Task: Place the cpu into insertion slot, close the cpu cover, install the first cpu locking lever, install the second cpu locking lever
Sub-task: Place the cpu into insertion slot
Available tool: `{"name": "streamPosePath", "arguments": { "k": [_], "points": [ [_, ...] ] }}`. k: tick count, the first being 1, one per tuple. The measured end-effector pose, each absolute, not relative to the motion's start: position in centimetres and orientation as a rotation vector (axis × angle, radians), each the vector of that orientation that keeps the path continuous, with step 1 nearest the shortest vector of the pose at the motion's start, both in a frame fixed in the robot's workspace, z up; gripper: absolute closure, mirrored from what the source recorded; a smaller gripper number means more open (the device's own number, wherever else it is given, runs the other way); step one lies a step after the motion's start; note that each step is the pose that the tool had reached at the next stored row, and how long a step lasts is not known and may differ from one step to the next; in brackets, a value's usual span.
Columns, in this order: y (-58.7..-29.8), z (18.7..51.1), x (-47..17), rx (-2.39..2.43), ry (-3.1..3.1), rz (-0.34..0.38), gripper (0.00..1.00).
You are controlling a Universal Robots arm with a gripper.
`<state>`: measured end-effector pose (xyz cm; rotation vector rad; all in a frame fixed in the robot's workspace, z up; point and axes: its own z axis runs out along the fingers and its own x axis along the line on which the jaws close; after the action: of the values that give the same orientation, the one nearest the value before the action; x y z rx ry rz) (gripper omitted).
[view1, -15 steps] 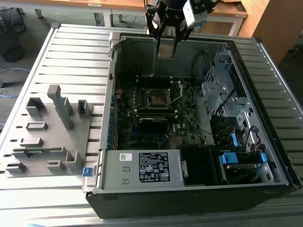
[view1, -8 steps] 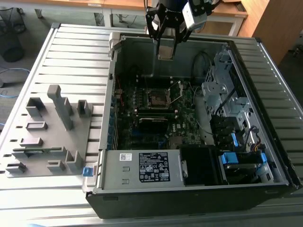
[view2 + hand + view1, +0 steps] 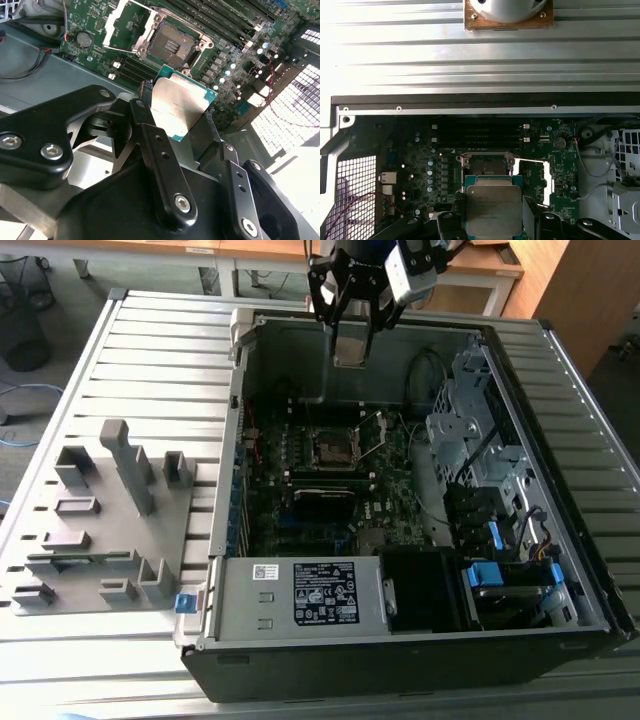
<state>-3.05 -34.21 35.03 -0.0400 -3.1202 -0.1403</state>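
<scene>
My gripper (image 3: 352, 348) hangs above the far wall of the open computer case, shut on the cpu (image 3: 352, 340) by its two side edges. In both wrist views the cpu (image 3: 180, 100) (image 3: 492, 207) shows its silver-grey top and green rim between the black fingers (image 3: 150, 130). The insertion slot (image 3: 335, 445) (image 3: 172, 46) (image 3: 486, 164) lies bare and dark on the green motherboard, below and ahead of the chip. Beside it the cpu cover (image 3: 374, 436) (image 3: 111, 21) (image 3: 547, 180), a silver windowed frame, stands flipped open.
The case walls (image 3: 240, 420) ring the motherboard. A power supply (image 3: 300, 592) fills the near side and a drive cage (image 3: 470, 430) the exterior view's right. Memory slots (image 3: 480, 132) run beside the socket. A grey fixture block (image 3: 100, 510) rests on the slatted table (image 3: 150, 350).
</scene>
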Motion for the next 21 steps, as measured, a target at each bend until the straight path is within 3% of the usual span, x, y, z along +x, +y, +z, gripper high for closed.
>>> {"name": "streamPosePath", "arguments": {
  "k": [21],
  "points": [
    [-34.22,34.50,-3.05,-0.040,-3.120,-0.140,0.46]
  ]
}}
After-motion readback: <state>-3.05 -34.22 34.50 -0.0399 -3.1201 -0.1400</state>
